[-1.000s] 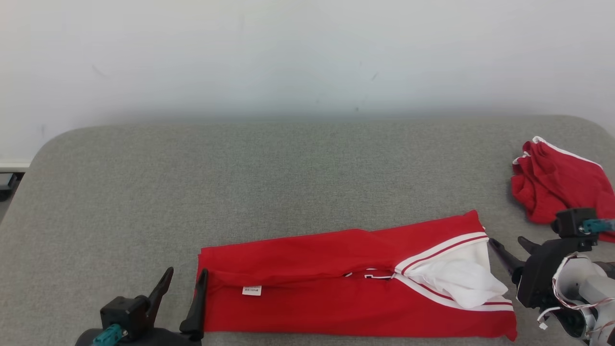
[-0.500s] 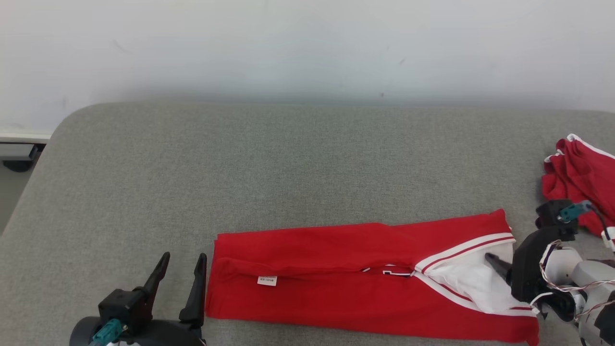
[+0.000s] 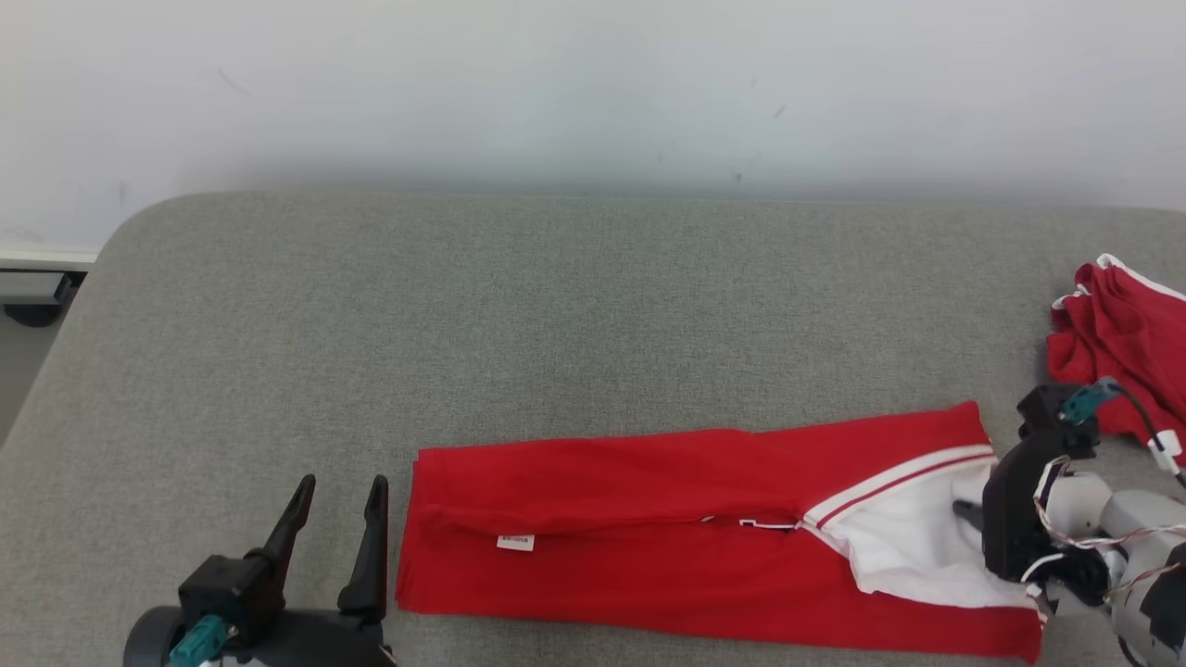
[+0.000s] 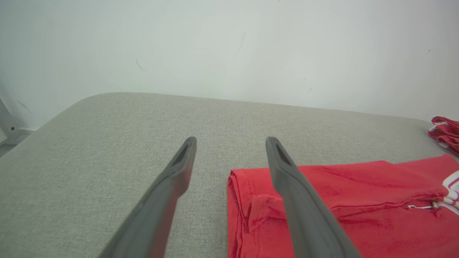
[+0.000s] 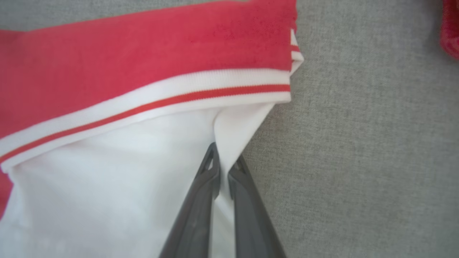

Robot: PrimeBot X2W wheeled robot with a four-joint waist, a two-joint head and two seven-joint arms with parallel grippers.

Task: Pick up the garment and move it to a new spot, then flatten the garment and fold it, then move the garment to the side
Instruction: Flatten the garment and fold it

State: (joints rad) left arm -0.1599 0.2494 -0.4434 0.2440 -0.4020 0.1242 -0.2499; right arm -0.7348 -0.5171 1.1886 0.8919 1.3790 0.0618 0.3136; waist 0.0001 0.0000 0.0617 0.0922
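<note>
My right gripper (image 5: pixel 224 161) pinches garment (image 3: pixel 649 537), worktop (image 3: pixel 556 306) front-right | left gripper (image 3: pixel 341 484) wide | risk: thin pinch slips when pulled.

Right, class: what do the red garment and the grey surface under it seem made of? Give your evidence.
Red garment: soft matte knit, probably jersey; fine grain, soft folds, striped white trim. Grey surface: matte woven upholstery, likely padded; speckled weave, rounded corners.

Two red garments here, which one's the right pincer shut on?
The long flat garment: the right pincer grips its white panel; the crumpled garment lies apart, far right.
</note>
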